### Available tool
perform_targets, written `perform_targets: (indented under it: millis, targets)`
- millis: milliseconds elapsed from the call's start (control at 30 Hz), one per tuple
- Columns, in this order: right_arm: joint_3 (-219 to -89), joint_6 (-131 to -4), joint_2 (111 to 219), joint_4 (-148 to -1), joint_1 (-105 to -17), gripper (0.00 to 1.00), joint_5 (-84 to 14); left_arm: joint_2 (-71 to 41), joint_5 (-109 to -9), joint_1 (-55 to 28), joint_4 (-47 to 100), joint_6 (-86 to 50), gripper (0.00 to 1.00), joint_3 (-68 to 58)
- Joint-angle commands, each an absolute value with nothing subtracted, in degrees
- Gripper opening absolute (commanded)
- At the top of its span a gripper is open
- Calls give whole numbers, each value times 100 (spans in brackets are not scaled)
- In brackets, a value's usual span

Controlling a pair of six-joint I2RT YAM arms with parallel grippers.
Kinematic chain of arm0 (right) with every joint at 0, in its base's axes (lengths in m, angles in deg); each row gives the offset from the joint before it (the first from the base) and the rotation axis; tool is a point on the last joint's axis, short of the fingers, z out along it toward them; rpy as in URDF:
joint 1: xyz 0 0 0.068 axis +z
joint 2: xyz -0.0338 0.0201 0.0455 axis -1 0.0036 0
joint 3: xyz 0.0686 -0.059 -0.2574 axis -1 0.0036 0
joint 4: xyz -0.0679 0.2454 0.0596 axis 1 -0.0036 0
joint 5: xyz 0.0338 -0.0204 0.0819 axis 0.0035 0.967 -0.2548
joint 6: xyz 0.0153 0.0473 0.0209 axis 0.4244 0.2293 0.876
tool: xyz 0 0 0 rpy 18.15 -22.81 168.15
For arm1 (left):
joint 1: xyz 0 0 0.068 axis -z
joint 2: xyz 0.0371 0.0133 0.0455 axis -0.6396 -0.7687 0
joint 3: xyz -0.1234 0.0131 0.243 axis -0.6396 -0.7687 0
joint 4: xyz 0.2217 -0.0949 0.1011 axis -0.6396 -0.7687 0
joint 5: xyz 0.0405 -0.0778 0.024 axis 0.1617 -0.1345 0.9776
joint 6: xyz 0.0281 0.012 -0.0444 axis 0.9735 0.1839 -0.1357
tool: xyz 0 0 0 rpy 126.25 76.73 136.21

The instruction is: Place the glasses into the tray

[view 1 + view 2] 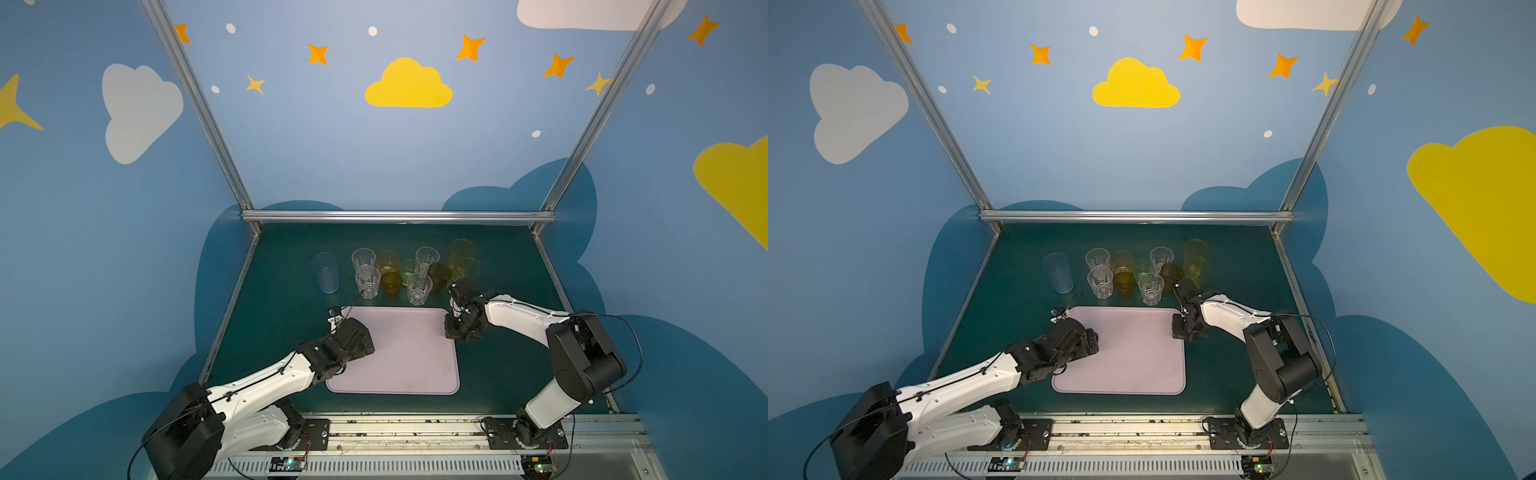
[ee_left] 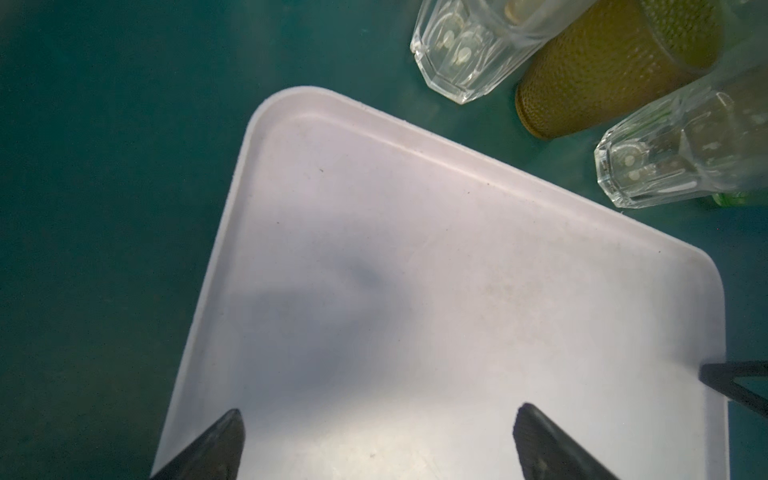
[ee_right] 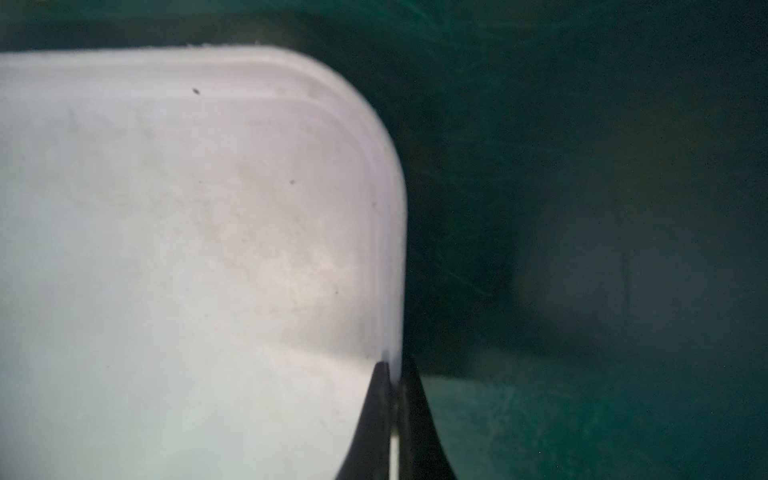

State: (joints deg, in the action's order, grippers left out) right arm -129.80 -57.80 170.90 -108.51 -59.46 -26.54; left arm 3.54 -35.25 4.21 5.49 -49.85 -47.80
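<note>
A: Status: tray (image 1: pixel 407 353) bare and flat on the table (image 1: pixel 282 291). All glasses (image 1: pixel 419 289) stand upright in a tight cluster just behind its far edge, none placed yet.
B: Effectors?
A: Left gripper (image 2: pixel 378 415) spread wide, nothing between the jaws, hovering over the tray's far-left part. Right gripper (image 3: pixel 395 365) clamped on the tray's right rim, one finger either side of the lip.
B: Risks?
A: My judgement:
(1) Any pull by the right arm while pinched drags or tips the tray.
(2) The cluster is packed, so wide jaws going for a clear faceted tumbler (image 2: pixel 465 54) could shove the dimpled amber tumbler (image 2: pixel 602 79) beside it.
(3) The see-through walls look slick, and the tapered shape may slip from a pinch.
(4) The tall pale blue tumbler (image 1: pixel 325 272), apart at the left, looks easiest to topple.
B: Surfaces?
A: Tray matte lilac-pink, rounded corners, low lip, faint scuffs; table dark green, finely textured
</note>
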Motion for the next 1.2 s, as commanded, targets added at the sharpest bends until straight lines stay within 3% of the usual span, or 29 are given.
perform_targets:
  millis: [0, 167, 200, 267, 300, 500, 733, 1167]
  targets:
    - [-12840, -5977, 16987, -11401, -6048, 2, -1996, 317, -3506, 392, 526, -4946, 100, -4625]
    - [-12928, -5939, 16785, -11566, -6052, 7, -2127, 235, -3554, 366, 277, -5028, 100, -4405]
    - [-12916, -5905, 16723, -11576, -6052, 13, -2124, 220, -3543, 366, 232, -4998, 100, -4352]
    - [-12888, -5854, 16579, -11582, -6052, 40, -2111, 197, -3488, 348, 179, -4952, 100, -4299]
    - [-12884, -5821, 16505, -11601, -6051, 48, -2113, 192, -3485, 337, 170, -4935, 100, -4283]
    - [-12884, -5770, 15998, -11750, -6052, 72, -2073, 245, -3751, 193, 246, -4826, 100, -4216]
    - [-12729, -5632, 15172, -11688, -6058, 86, -2420, 431, -3717, 86, 159, -4576, 100, -4008]
    - [-12179, -4928, 13807, -10906, -6052, 86, -3977, 1405, -3498, -398, -278, -4186, 100, -3589]
